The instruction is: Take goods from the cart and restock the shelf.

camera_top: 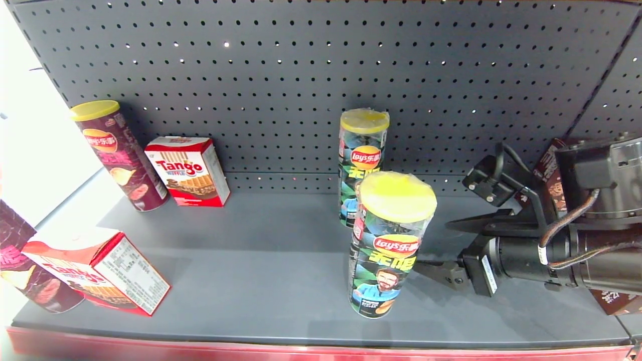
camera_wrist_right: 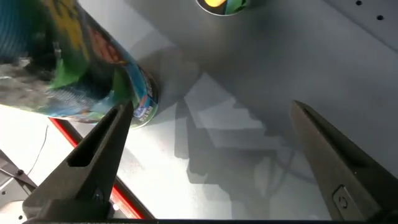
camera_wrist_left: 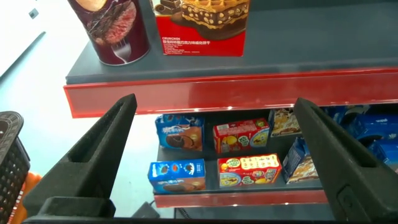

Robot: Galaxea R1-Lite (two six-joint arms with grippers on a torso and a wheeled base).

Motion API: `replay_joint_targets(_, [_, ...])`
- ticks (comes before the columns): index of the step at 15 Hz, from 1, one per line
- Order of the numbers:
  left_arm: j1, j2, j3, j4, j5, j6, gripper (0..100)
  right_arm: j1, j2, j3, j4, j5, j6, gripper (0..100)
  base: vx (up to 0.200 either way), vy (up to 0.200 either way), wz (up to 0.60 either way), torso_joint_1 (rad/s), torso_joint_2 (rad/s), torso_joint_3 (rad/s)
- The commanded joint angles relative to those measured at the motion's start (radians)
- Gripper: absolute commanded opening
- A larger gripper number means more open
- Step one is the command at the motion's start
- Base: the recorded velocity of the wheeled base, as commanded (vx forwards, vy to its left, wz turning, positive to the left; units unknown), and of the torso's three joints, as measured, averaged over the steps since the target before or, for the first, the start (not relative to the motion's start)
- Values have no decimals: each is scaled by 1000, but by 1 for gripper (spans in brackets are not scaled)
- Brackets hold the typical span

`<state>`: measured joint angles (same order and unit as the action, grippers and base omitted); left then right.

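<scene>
Red front lip [camera_top: 321, 351] of the shelf [camera_top: 261, 281] is the nearest edge to mind. Your left gripper [camera_wrist_left: 211, 155] hangs out in front of and below it, jaws spread wide with nothing between them (biscuit boxes [camera_wrist_left: 239, 152] on the lower shelf show through the gap).

Just behind the lip, the green chips can [camera_top: 386, 245] stands upright on its own base, in file with a matching can [camera_top: 362, 160] further back. I'd guess that's deliberate: same goods, one row, labels facing out. Your right gripper [camera_top: 434, 246] comes in from the right with jaws wide open and holds nothing. Its tips sit just beside the can, not around it, so I'd call this one placed.

For room, there's a broad bare stretch of shelf left of the cans before the tilted wafer box [camera_top: 100, 273] at the front-left corner. The right is tighter, with a brown pack [camera_top: 549, 173] close behind the arm. The can is tall and near the lip, so a nudge from a finger could tip it off.

At the back left, a maroon can [camera_top: 120, 155] and an upright wafer box [camera_top: 188, 170] stand by the pegboard [camera_top: 301, 60].
</scene>
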<state>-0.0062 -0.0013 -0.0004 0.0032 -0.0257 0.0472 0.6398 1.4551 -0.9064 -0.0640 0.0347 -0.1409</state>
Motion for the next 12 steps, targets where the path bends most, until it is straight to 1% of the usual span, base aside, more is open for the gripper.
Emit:
replay_joint_targets(1, [0,1,0,0,0,0,100,6,10,-2,0,1,0,100,0,0,0,0,0,0])
replay_joint_targets(6, [0,1,0,0,1,-1,100,6,-10,21,0,-1,0,100,0,0,0,0,0,0])
replay_joint_targets(9, [0,1,0,0,1,0,100,0,-81,90,0,1,0,100,0,0,0,0,0,0])
replay_joint_targets(12, [0,1,0,0,0,0,100,15,-73,72,0,1,0,100,0,0,0,0,0,0])
